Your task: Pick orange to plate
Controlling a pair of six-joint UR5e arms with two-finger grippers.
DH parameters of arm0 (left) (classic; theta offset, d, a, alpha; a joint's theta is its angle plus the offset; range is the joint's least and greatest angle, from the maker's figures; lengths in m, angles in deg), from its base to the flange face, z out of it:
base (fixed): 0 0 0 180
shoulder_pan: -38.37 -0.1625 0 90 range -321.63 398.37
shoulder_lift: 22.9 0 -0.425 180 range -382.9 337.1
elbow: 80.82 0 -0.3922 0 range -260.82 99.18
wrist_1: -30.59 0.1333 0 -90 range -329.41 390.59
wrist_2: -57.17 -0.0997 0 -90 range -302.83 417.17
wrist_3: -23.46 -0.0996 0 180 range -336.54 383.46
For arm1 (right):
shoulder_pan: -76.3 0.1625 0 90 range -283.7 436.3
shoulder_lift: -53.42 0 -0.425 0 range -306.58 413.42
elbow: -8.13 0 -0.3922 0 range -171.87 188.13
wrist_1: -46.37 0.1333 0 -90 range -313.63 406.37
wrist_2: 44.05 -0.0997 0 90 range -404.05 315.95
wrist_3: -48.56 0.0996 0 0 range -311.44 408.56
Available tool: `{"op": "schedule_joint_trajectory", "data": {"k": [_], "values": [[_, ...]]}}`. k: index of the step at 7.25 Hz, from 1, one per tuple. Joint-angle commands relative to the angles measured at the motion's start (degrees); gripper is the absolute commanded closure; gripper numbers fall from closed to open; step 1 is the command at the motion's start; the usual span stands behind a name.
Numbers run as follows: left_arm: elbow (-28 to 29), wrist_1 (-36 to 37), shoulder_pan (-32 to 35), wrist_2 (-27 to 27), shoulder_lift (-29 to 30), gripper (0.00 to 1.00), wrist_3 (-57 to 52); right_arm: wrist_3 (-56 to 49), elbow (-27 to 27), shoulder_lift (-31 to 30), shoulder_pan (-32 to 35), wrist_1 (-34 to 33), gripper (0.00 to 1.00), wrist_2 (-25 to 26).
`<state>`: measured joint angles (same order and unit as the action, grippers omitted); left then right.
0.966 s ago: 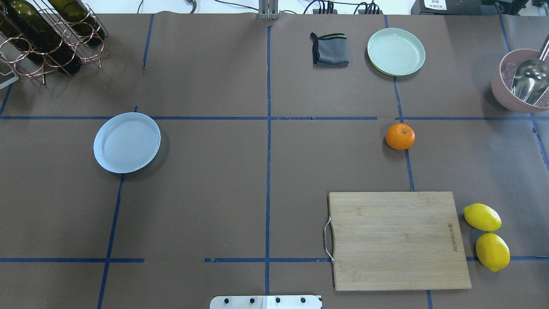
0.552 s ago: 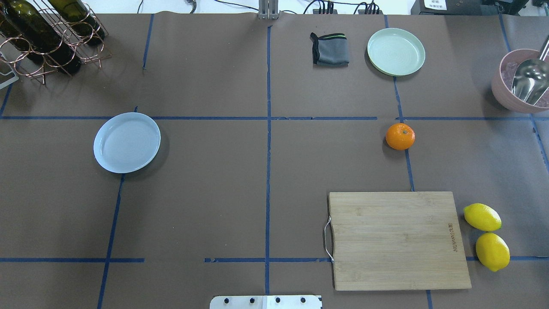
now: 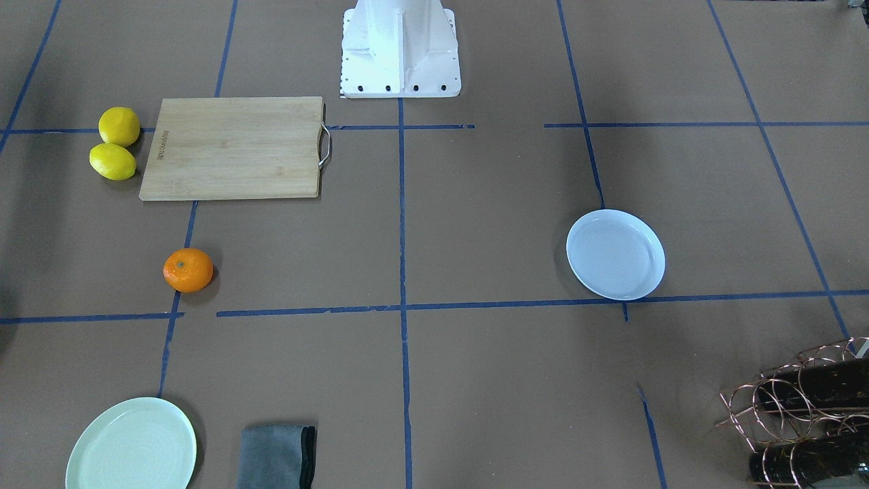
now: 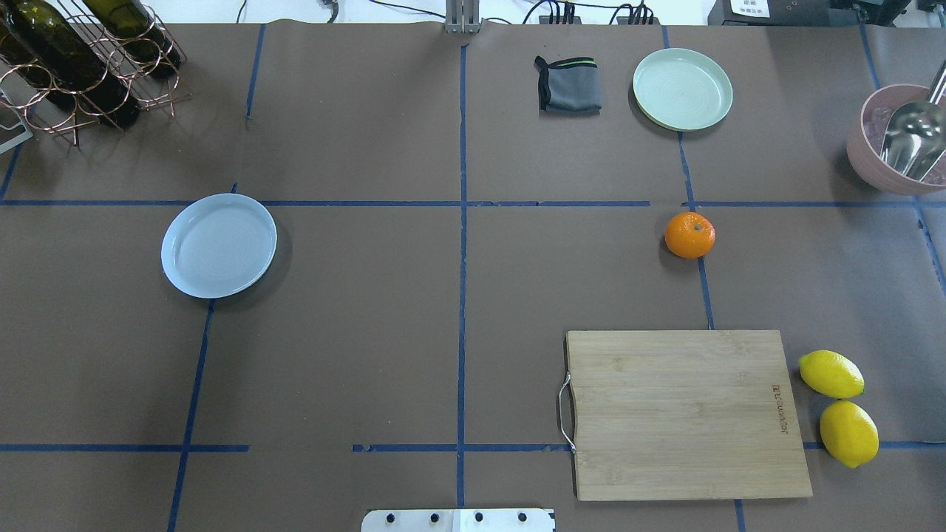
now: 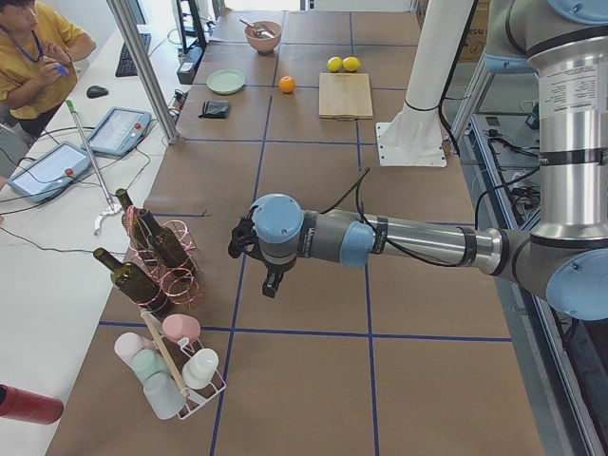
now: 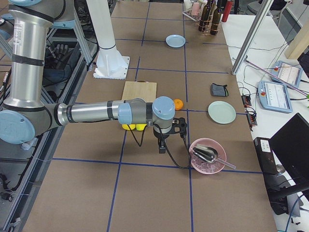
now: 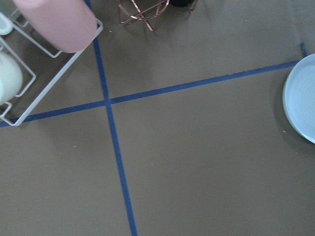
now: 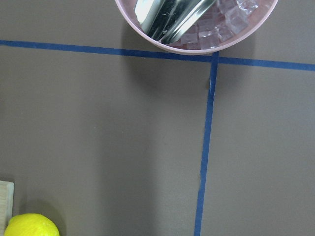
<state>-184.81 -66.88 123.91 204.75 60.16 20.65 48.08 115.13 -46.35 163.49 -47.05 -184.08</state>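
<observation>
Your orange at right, plate well apart at left, left gripper and right gripper hovering, both jaws open.

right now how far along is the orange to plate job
Nothing done yet: the orange sits on the table, far from the empty plate. Nothing in hand: the left claw and right claw hang clear of it. Left: grasp, carry, place.
</observation>
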Motion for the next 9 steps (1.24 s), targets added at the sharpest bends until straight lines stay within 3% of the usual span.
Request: {"op": "schedule_joint_trajectory", "data": {"k": [1, 3, 4, 5, 9], "values": [[2.89, -10.67, -13.40, -5.05, 4.19, 0.00, 26.84, 0.39, -0.04, 0.01, -0.09, 0.35, 0.00, -2.00], [9.98, -24.62, -21.86, -10.19, 7.79, 0.00, 44.13, 0.39, 0.14, 0.71, -2.01, 0.52, 0.00, -2.00], [13.43, -27.56, -27.12, -13.86, 11.39, 0.00, 52.48, 0.30, 0.05, 0.63, -2.80, 2.09, 0.00, -1.91], [13.72, -27.94, -30.91, -18.94, 13.25, 0.00, 56.91, 0.21, -0.39, 0.54, -2.99, 2.19, 0.00, -1.65], [17.66, -27.95, -33.05, -19.61, 17.39, 0.13, 57.22, 0.30, -1.36, 0.37, -2.99, 2.20, 0.00, -1.82]]}}
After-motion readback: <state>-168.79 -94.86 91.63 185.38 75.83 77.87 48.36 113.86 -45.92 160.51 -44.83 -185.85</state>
